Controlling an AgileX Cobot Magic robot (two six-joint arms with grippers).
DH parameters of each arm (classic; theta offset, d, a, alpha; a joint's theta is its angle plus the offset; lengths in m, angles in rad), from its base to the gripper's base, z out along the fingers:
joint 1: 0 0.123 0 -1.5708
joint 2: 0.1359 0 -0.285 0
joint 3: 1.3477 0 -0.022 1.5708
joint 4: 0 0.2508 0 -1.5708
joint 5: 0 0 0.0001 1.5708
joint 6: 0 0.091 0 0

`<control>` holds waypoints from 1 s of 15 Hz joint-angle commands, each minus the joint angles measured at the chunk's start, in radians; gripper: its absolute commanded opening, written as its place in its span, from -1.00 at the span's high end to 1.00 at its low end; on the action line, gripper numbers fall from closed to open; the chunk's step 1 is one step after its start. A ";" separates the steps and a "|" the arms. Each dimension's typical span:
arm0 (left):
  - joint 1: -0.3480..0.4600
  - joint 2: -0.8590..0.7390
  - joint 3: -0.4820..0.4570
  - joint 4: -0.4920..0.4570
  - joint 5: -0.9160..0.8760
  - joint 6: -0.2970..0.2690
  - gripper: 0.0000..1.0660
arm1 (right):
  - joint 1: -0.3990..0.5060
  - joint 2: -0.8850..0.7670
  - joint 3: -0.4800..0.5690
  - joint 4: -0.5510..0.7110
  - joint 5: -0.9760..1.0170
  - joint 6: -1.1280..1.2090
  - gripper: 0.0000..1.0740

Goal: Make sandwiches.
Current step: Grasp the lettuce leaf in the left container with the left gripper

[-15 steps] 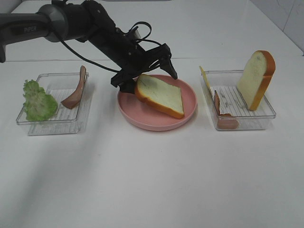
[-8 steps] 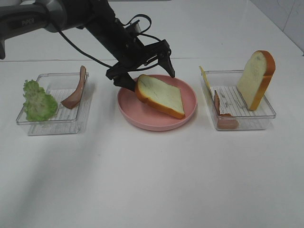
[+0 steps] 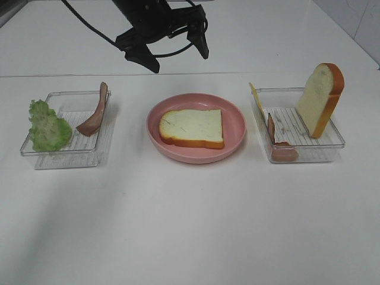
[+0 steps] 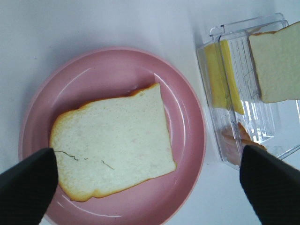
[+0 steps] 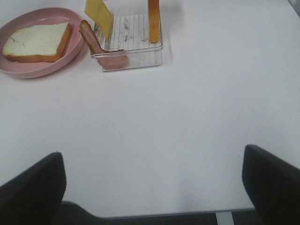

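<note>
My left gripper (image 3: 178, 59) has risen clear of the pink plate (image 3: 196, 158) since a second ago. The bread slice (image 3: 193, 127) it had propped on edge now lies flat in that plate, white face up. The black arm comes in from the top of the high view with a cable (image 3: 89, 24) looping off it. The gripper hangs above the table behind the plate, fingers spread wide with nothing between them. Its wrist camera looks straight down on the slice.

My right gripper (image 5: 152, 180) is out of the high view. Its own camera shows the fingers likewise spread and empty over bare table near an edge, well apart from the food.

The white table (image 3: 190, 225) carries three dishes in a row. Left of the plate, a clear tray (image 3: 65, 157) holds ruffled lettuce (image 3: 47, 127) and a bacon strip (image 3: 95, 119) leaning on its far wall. On the right, a second tray (image 3: 309, 145) holds another bread slice (image 3: 320, 98) standing nearly upright. A yellow cheese slice (image 3: 256, 101) is tilted against the wall nearest the plate. A second bacon strip (image 3: 279, 148) is slumped into the front corner.
</note>
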 commanded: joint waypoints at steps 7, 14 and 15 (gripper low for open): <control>-0.007 -0.230 0.018 0.200 0.110 0.040 -0.91 | -0.002 -0.033 0.004 0.000 -0.009 -0.004 -0.83; 0.112 -0.487 0.311 0.269 0.110 0.103 -0.88 | -0.002 -0.033 0.004 0.000 -0.009 -0.004 -0.83; 0.141 -0.524 0.380 0.270 0.110 0.105 -0.88 | -0.002 -0.033 0.004 0.000 -0.009 -0.004 -0.83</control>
